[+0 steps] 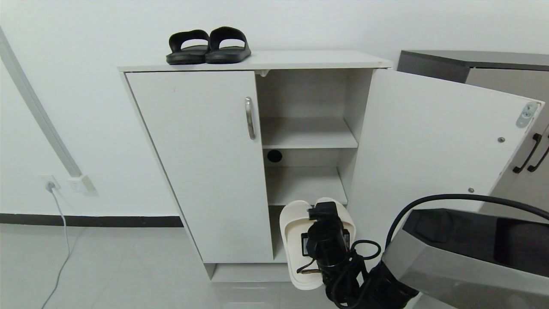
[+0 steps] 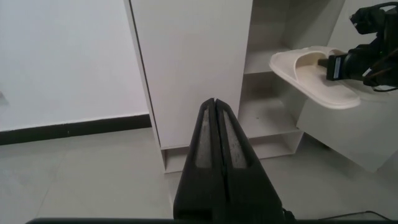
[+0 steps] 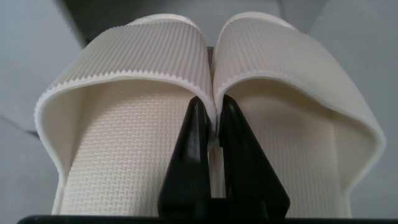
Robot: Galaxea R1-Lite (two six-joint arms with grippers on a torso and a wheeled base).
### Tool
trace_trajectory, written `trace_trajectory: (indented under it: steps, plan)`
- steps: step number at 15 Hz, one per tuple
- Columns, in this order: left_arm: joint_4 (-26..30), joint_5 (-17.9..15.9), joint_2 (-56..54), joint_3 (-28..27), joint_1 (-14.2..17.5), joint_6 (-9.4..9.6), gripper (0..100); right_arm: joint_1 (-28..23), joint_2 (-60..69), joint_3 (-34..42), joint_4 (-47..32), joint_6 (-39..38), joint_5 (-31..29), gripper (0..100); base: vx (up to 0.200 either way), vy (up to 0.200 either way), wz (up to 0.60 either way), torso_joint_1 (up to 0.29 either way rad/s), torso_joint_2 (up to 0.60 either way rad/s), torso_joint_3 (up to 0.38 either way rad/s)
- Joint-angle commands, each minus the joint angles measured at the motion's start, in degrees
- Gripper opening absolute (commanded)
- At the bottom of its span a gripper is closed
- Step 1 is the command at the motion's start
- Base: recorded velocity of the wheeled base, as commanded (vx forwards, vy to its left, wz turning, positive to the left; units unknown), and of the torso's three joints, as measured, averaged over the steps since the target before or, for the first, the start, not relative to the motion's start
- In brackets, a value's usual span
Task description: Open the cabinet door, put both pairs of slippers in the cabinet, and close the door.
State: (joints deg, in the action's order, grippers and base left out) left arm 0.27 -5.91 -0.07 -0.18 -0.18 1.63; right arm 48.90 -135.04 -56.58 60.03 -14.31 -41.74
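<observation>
Pinching the adjoining strap edges with closed fingers, the right gripper (image 3: pixel 213 109) holds the white slippers (image 1: pixel 294 231) before the open cabinet (image 1: pixel 193 171), where this probably light, flexible foam pair is best gripped, while the left gripper (image 2: pixel 214 109) is closed on nothing.

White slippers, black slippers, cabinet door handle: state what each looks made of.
White slippers: probably moulded foam or soft rubber, matte; ribbed straps and a fine stamped footbed pattern. Black slippers: likely the same sort of moulded foam, matte, no seams visible. Cabinet door handle: seemingly brushed metal, silvery with a soft sheen.
</observation>
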Motion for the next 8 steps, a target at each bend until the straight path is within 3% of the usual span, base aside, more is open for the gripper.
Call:
trace_trajectory:
  steps: [1, 6, 8]
  plan:
    - [0.0, 0.0, 0.1, 0.0, 0.0, 0.04, 0, 0.0, -2.2, -1.6, 0.0, 0.1, 0.5, 0, 0.000, 0.000, 0.00, 0.002, 0.00, -0.129]
    - [0.0, 0.0, 0.1, 0.0, 0.0, 0.12, 0, -0.6, -5.2, -7.8, 0.1, 3.0, 2.4, 0, 0.000, 0.000, 0.00, 0.005, 0.00, -0.189]
    - [0.0, 0.0, 0.1, 0.0, 0.0, 0.12, 0, -0.6, -5.2, -7.0, 4.0, 4.9, 1.7, 0, 0.000, 0.000, 0.00, 0.005, 0.00, -0.107]
